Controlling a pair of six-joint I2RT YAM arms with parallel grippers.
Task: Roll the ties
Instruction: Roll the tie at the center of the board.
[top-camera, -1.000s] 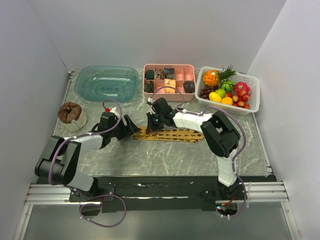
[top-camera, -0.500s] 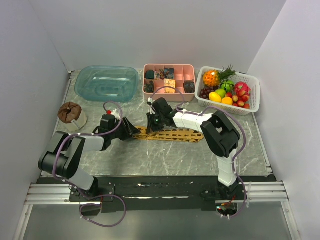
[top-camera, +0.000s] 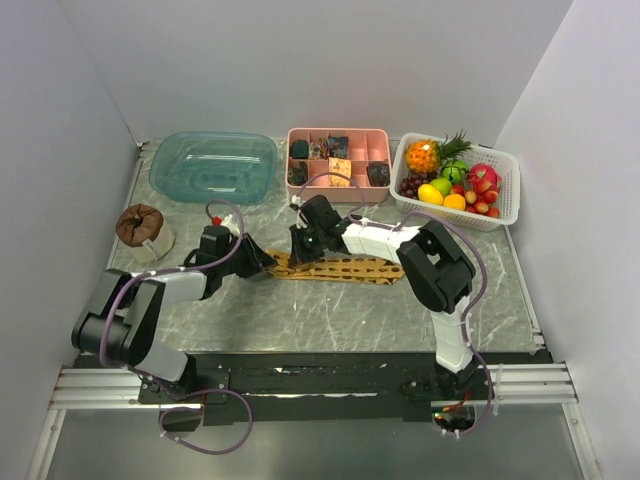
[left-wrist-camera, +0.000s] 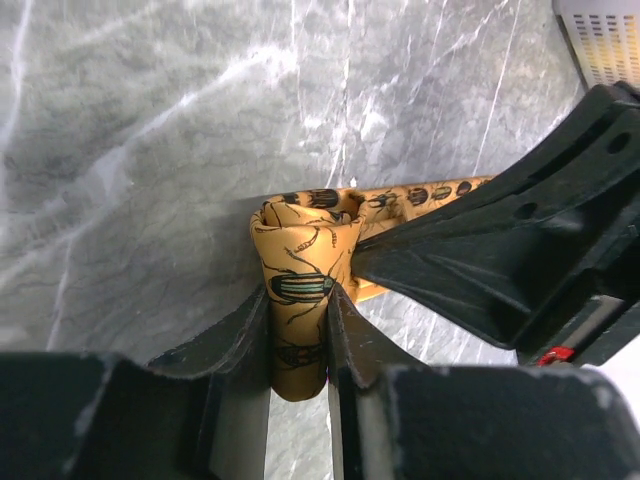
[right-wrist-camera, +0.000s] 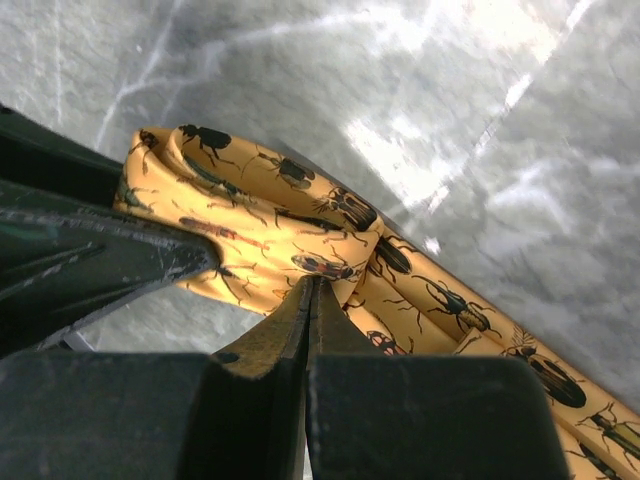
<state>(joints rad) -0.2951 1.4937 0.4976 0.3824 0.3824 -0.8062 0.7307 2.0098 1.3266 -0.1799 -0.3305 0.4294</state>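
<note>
A second ago the left gripper (left-wrist-camera: 298, 335) stood wide open at the end of the necktie (left-wrist-camera: 300, 290). It has since closed in on the rolled end. Its two fingers (left-wrist-camera: 245, 335) now press the golden-yellow, beetle-printed roll from either side, and the roll stands up between them.

The right gripper (right-wrist-camera: 308, 295) is unchanged. Its jaws are fully together, with their tip set against the cloth just behind the roll. Whether any fabric is caught between them cannot be told.

From above, the left arm has shifted a little since the earlier views, and the right wrist has edged slightly leftward.

The unrolled length of the necktie lies flat on the grey marble-patterned table (top-camera: 330, 310). As before, it runs rightward from where the two grippers meet near the table's middle.

The pink divided tray (top-camera: 338, 160), the fruit basket (top-camera: 458, 180) and the blue-green tub (top-camera: 215, 165) stay where they were along the far edge.
</note>
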